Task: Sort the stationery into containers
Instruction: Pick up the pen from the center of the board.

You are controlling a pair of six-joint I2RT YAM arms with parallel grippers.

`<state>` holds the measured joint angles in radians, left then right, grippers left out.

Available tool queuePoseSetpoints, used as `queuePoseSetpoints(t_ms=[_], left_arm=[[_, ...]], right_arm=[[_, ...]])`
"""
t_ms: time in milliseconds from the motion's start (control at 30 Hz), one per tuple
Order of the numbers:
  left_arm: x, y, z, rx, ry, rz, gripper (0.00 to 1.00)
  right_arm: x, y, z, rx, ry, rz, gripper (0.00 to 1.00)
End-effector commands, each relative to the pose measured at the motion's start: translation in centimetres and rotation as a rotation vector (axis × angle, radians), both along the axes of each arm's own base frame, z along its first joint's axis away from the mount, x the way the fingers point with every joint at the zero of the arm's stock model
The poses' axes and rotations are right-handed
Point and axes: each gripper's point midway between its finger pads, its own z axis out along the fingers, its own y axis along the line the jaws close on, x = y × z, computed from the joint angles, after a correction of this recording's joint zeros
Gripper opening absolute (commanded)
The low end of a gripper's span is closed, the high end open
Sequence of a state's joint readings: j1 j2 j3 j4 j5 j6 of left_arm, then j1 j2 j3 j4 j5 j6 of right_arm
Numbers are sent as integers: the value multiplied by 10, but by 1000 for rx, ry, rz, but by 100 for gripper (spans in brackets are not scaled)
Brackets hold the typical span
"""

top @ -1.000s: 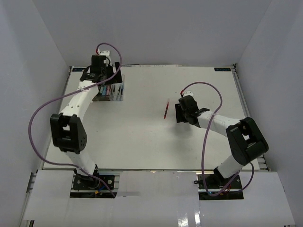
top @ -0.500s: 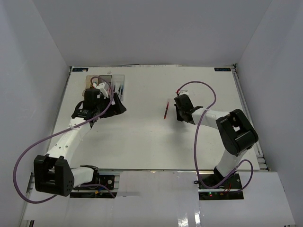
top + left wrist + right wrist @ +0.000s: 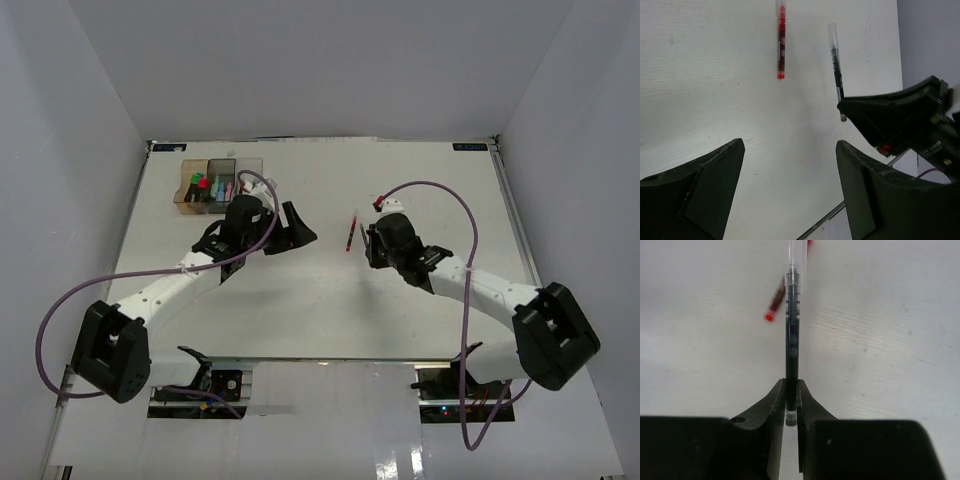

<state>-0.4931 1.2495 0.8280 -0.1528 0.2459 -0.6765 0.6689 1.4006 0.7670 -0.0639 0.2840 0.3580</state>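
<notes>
While the right tool (image 3: pixel 791 402) clamps a thin clear black pen (image 3: pixel 791 335), slim red pen (image 3: pixel 781 40) just beside on white surface (image 3: pixel 300 310), left tool (image 3: pixel 789 150) spread apart.

Red pen (image 3: pixel 781 42), clear black-cored pen (image 3: pixel 792 347), white table (image 3: pixel 300 300) (bins (image 3: pixel 192 170) amber, smoky grey, clear)

White table (image 3: pixel 400 310) with bins (image 3: pixel 180 196), red pen (image 3: pixel 351 231)

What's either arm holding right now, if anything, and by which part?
The right gripper pinches the black pen at one end. The left gripper is open and holds nothing.
</notes>
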Motion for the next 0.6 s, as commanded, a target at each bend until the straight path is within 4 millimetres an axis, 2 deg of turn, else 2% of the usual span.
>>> queuePoseSetpoints(t_ms=[0, 67, 133, 333, 567], left_arm=[[22, -33, 37, -107, -70, 39, 84], [30, -47, 41, -103, -73, 44, 79], [27, -64, 43, -107, -78, 26, 75], [30, -101, 49, -132, -97, 3, 66], [30, -120, 38, -118, -73, -10, 57]], right_arm=[[-11, 37, 48, 232, -82, 89, 16], [-17, 43, 55, 276, -85, 109, 16], [-22, 49, 69, 335, -103, 133, 16], [-30, 59, 89, 417, -138, 173, 16], [-32, 64, 99, 459, -153, 193, 16]])
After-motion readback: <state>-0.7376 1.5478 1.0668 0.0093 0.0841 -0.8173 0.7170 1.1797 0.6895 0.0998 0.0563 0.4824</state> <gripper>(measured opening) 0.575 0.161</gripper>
